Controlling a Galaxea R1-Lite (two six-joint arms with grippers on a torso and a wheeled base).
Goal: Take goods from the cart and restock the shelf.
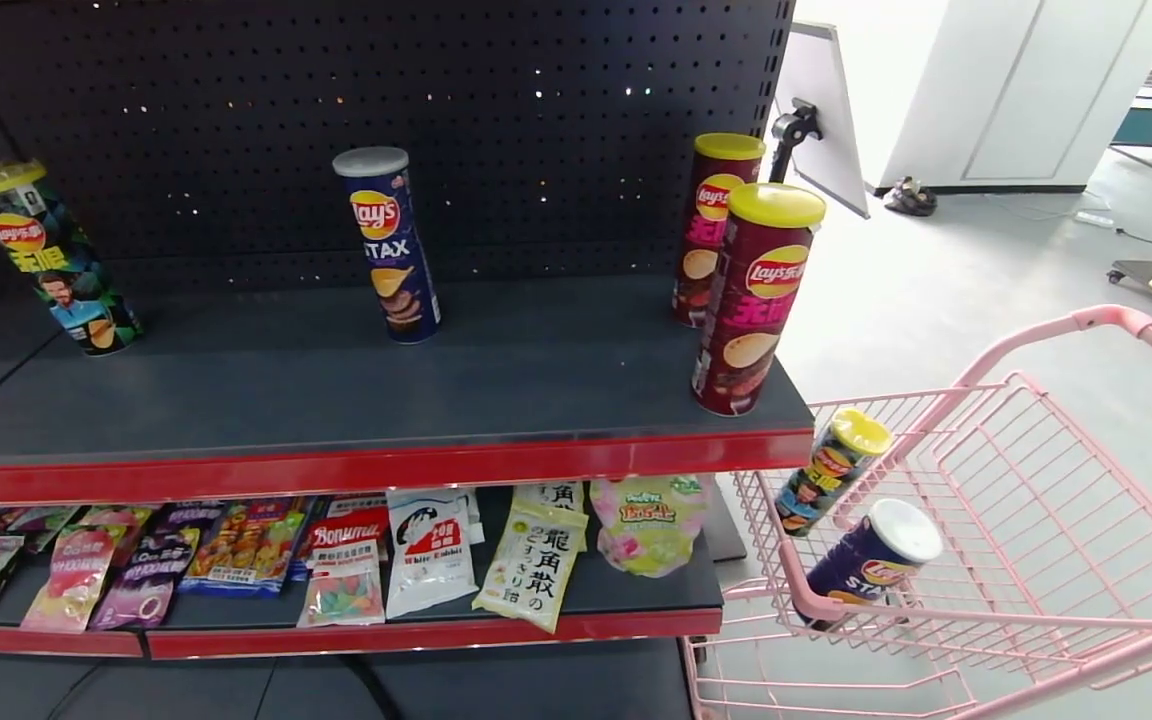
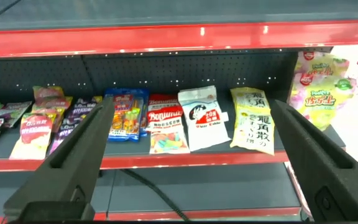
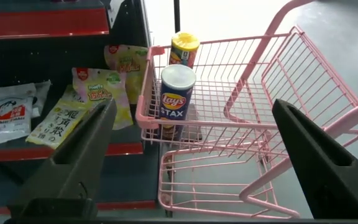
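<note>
Beside the shelf (image 1: 366, 400), the pink cart (image 1: 1106, 318) holds two cans waiting to be restocked: a blue can (image 1: 871, 565) with a white lid and a yellow-lidded can (image 1: 829, 470) just behind it. Both lean into the basket corner nearest the shelf, where the wire sides keep them from rolling. On the upper shelf board four cans already stand on end with labels forward, as goods for sale should: a green can (image 1: 51, 260) at the left end, a second blue can (image 1: 388, 245) near the middle, and two dark red cans (image 1: 756, 300) close together at the right end, with wide bare gaps between them. Snack bags (image 1: 431, 550) lie in a row on the lower shelf. The right claw (image 3: 194, 102) faces the cart, spread wide with nothing in it; the blue can lies ahead of its opening, farther off, so it looks the likely next pick. The left claw (image 2: 192, 101) is likewise wide and empty, facing the lower shelf's bags.
</note>
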